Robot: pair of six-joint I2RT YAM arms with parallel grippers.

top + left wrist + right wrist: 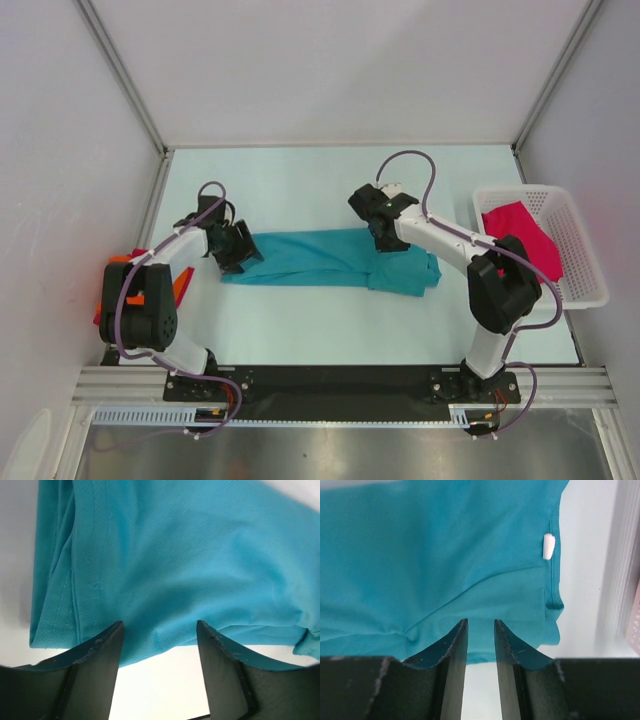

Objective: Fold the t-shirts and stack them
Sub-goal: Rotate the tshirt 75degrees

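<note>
L fingers [95, 665] wide, R fingers [452, 650] narrow, teal tee [320, 258]

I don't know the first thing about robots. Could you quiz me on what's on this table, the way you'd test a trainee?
1. True or false: the teal t-shirt is lying inside the white basket.
2. Pick one: what colour is the basket's shirt? A. orange B. magenta-pink C. black
3. Short answer: is it the left gripper or the right gripper that is at the teal t-shirt's end farthest from the white basket?

Key: 1 false; 2 B; 3 left
</note>
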